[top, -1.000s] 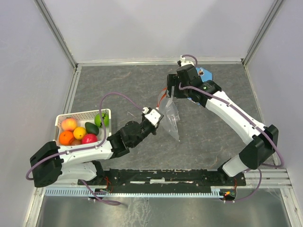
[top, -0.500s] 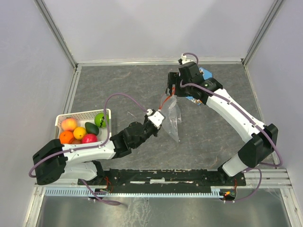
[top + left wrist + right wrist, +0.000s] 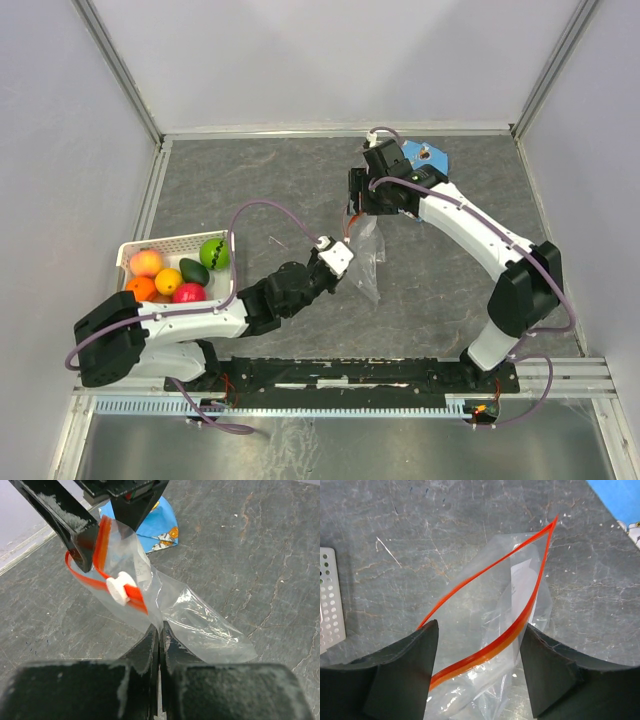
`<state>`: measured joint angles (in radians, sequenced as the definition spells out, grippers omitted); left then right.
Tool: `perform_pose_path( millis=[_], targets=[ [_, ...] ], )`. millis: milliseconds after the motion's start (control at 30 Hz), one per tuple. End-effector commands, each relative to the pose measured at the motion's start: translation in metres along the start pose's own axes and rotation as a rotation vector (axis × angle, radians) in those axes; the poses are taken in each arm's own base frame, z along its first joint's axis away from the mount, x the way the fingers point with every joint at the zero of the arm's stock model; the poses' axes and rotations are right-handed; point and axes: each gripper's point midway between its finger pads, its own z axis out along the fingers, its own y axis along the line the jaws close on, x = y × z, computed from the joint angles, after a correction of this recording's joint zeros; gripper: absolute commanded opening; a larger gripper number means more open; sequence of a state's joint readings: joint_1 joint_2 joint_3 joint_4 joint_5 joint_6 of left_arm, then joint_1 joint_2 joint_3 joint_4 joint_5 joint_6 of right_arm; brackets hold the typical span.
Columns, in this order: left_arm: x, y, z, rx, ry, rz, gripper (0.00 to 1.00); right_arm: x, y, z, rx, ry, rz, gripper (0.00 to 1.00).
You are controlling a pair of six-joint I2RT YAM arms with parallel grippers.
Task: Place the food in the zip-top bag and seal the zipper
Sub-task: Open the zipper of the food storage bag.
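The zip-top bag (image 3: 365,255), right of the basket (image 3: 170,240), seems limp and slippery. The left gripper (image 3: 159,630) pinches its film; the right gripper (image 3: 477,625) stands wide around the zipper (image 3: 490,649), perhaps touching this stiffer, safer hold.

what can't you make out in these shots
- Right wrist: whether the right end effector grips the zip-top bag; its fingers hide the zipper's near end.
- Top: full food count; upper fruits cover lower ones in the basket.
- Top: print on the blue packet, too small, partly behind the right arm.
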<state>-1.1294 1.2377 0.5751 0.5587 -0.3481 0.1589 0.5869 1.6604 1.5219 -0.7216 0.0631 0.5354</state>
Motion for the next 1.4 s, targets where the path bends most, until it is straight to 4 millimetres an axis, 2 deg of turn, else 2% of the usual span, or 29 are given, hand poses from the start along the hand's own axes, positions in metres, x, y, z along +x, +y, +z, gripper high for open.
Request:
perform_pose_path(
  millis=[0,167,233,333,433,600,733,867,1000,1167,1267,1367],
  targets=[
    [-0.026,0.007,0.003,-0.043,-0.073,0.022,0.03,-0.007,0.007,-0.005,-0.032,0.002,-0.025,0.68],
    [-0.026,0.007,0.003,-0.049,-0.071,0.030,0.03,-0.004,0.005,-0.008,-0.031,0.008,-0.044,0.47],
    [-0.026,0.005,0.002,-0.046,-0.071,0.028,0.07,-0.006,0.004,-0.012,-0.028,-0.003,-0.053,0.37],
    [-0.028,0.002,-0.001,-0.030,-0.072,0.014,0.18,-0.012,0.002,-0.021,-0.019,-0.035,-0.069,0.21],
    [-0.031,-0.007,-0.006,0.019,-0.068,-0.031,0.35,-0.019,0.000,-0.032,-0.019,-0.073,-0.098,0.11],
    [-0.040,-0.018,-0.023,0.106,-0.020,-0.149,0.60,-0.028,-0.004,-0.051,-0.029,-0.168,-0.150,0.11],
    [-0.046,-0.006,-0.042,0.052,0.023,-0.295,0.76,-0.031,-0.004,-0.061,-0.055,-0.224,-0.204,0.10],
    [-0.053,0.001,-0.053,0.007,0.052,-0.428,0.82,-0.029,-0.001,-0.068,-0.091,-0.295,-0.238,0.10],
    [-0.062,0.007,-0.055,-0.030,0.049,-0.538,0.87,-0.024,0.004,-0.071,-0.118,-0.354,-0.280,0.09],
    [-0.054,0.026,-0.042,-0.123,0.074,-0.627,0.90,-0.007,0.015,-0.070,-0.148,-0.382,-0.363,0.09],
    [-0.048,0.038,-0.030,-0.123,0.070,-0.720,0.90,0.005,0.023,-0.070,-0.182,-0.414,-0.398,0.10],
    [-0.053,0.043,-0.021,-0.070,0.025,-0.795,0.90,0.018,0.027,-0.066,-0.198,-0.416,-0.428,0.10]
  ],
)
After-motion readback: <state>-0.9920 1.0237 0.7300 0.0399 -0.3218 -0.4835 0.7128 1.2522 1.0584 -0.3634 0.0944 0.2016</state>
